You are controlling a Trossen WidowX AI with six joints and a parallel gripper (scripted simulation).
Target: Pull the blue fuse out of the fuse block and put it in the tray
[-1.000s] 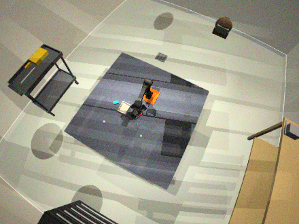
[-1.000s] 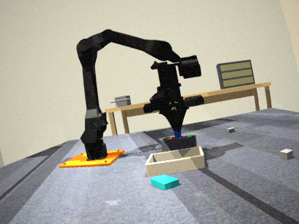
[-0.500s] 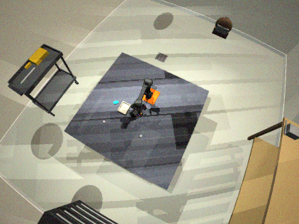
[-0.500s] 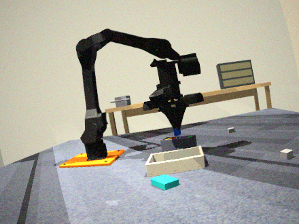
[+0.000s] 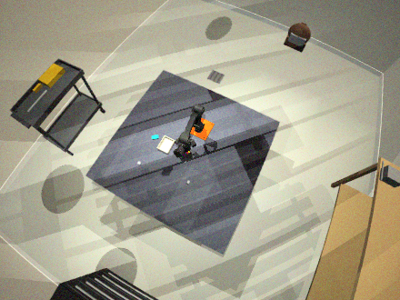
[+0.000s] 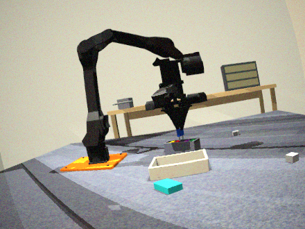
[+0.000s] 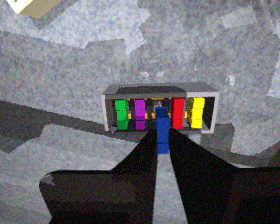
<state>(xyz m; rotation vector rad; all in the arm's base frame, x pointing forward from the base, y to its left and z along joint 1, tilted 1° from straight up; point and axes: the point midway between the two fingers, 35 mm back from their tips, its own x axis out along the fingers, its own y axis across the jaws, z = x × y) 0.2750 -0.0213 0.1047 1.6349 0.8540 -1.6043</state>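
Note:
My gripper (image 7: 162,134) is shut on the blue fuse (image 7: 162,130) and holds it just above the grey fuse block (image 7: 160,114). In the exterior view the blue fuse (image 6: 179,132) hangs between my fingertips, clear above the block (image 6: 182,145). The green (image 7: 121,114), purple (image 7: 139,113), red (image 7: 178,113) and yellow (image 7: 196,112) fuses stand in the block. The cream tray (image 6: 179,164) lies right in front of the block, open and empty; in the overhead view the tray (image 5: 165,144) lies left of the gripper (image 5: 184,151).
A cyan block (image 6: 168,186) lies in front of the tray. Small white cubes (image 6: 292,157) (image 6: 236,132) lie on the mat to the right. The arm's orange base plate (image 6: 93,162) is at the left. A wooden table stands behind.

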